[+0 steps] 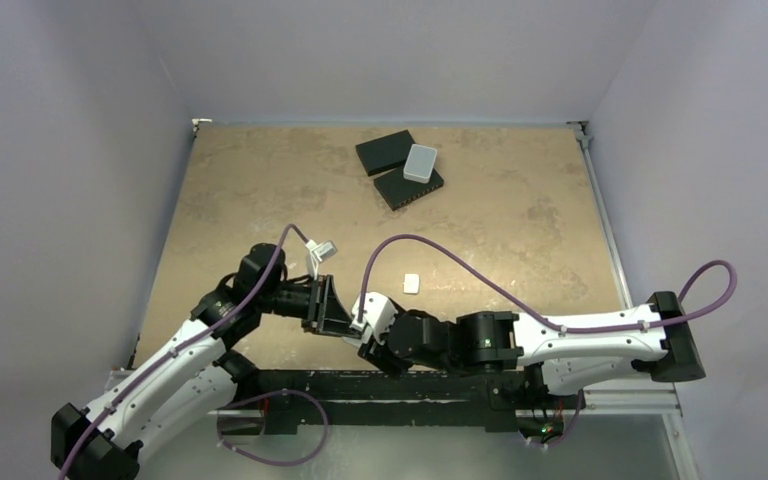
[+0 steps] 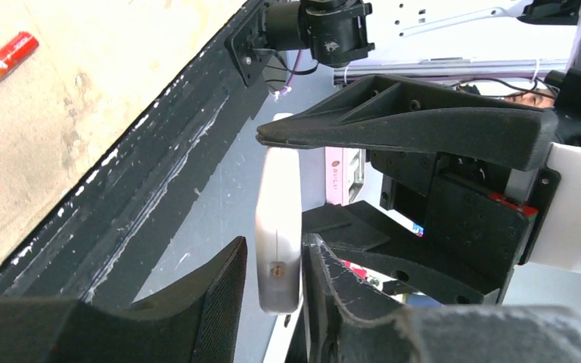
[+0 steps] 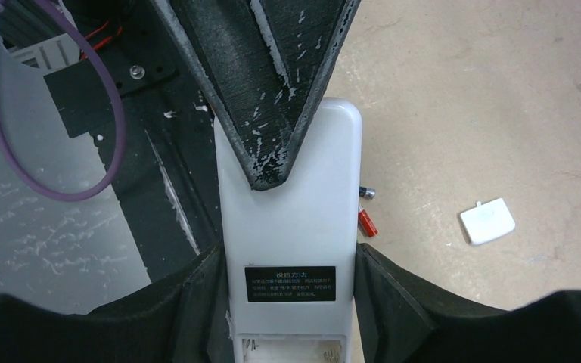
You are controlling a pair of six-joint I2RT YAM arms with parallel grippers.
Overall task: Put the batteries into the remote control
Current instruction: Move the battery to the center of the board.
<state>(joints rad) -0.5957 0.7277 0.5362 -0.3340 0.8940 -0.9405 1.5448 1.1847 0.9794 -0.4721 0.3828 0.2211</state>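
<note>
Loading not begun. The remote control (image 3: 290,227) is held off the surface between the two arms, plain back up, with the compartment at its near end apparently uncovered. Right gripper (image 3: 287,255): fingers pressed to both long sides, clamped on it. Left gripper (image 2: 276,243): fingers straddle the broad faces, one pad touching and a sliver of gap at the other (grip cannot be confirmed). Both batteries (image 3: 365,221) lie on the table (image 3: 499,91) just beyond the right finger, with the loose cover (image 3: 487,221) further out. Judged remaining: insert both cells, refit cover. The handset sits above the black front rail (image 2: 159,181); open surface lies ahead of the grippers.
</note>
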